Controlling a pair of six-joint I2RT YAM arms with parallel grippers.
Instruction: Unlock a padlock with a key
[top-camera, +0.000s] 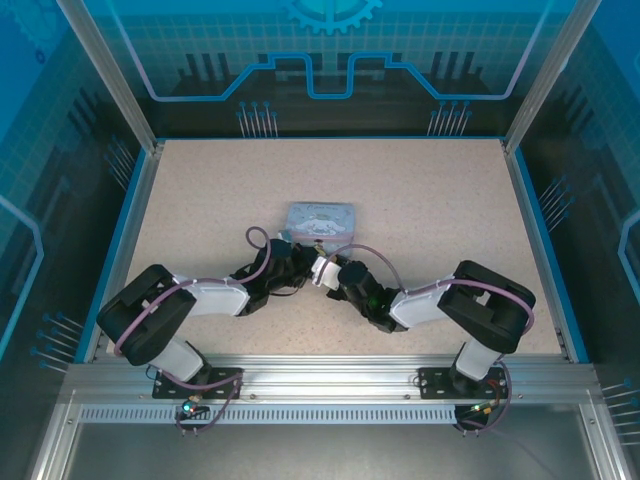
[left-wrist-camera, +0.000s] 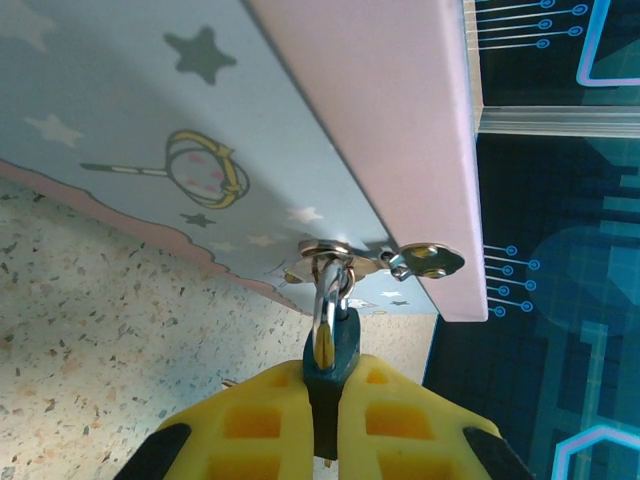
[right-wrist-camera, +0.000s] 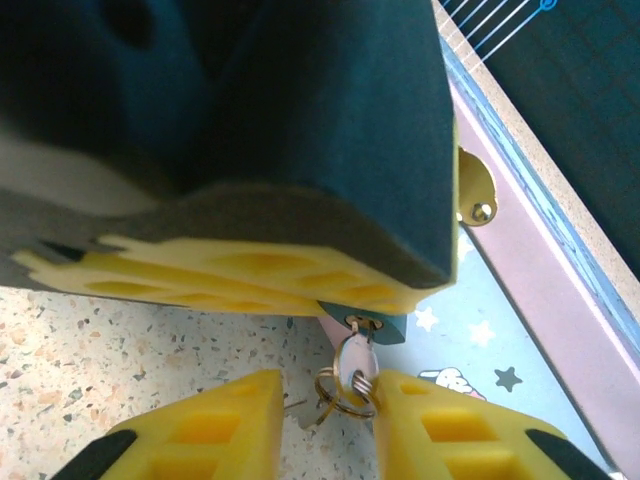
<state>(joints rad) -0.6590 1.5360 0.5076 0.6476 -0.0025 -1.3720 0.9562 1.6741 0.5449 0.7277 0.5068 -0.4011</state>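
The dark teal padlock (left-wrist-camera: 334, 352) hangs by its metal shackle (left-wrist-camera: 325, 310) from the hasp (left-wrist-camera: 425, 262) of the pale blue tin (left-wrist-camera: 200, 150). My left gripper (left-wrist-camera: 325, 425) is shut on the padlock's body. In the right wrist view the padlock's bottom (right-wrist-camera: 368, 323) pokes out from the left gripper's yellow fingers (right-wrist-camera: 250, 275). The small silvery key (right-wrist-camera: 352, 362) sits in its keyhole, with a wire ring (right-wrist-camera: 338, 402) hanging from the key's head. My right gripper (right-wrist-camera: 328, 410) is open around the key. Its right finger touches the key's head and its left finger stands apart.
The tin (top-camera: 320, 217) lies mid-table, just beyond the two grippers, which meet at its near edge (top-camera: 308, 265). Speckled tabletop (top-camera: 420, 190) stretches around it. Blue walls (top-camera: 540, 215) border the table on both sides and at the back.
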